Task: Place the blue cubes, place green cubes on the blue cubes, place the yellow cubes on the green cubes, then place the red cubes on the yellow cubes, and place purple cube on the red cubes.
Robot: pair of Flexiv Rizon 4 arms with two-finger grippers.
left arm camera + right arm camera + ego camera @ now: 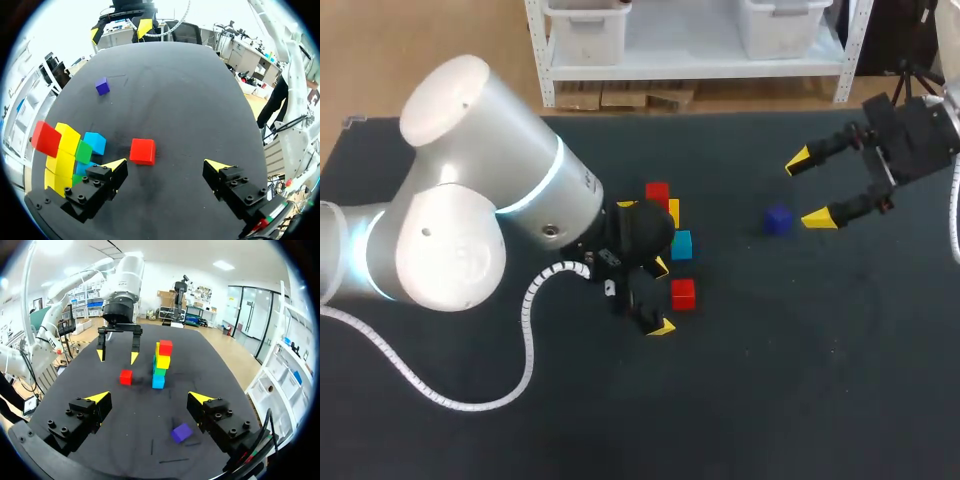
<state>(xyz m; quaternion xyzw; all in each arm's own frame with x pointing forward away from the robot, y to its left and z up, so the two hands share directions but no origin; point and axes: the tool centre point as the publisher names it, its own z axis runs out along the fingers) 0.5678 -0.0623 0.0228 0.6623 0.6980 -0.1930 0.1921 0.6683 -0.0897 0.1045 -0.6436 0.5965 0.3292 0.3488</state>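
A wide, flat table (790, 400) with a matte black, cloth-like top fills the scene from the near edge to the far one. A few thin, short line marks (173, 460) show on its right part.

Left arm (470, 200) partly hides cube stack (680, 244)

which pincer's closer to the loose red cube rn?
Left. The left pincer is open with the loose red cube just ahead of its fingers; the right pincer is far off, beyond the purple cube.
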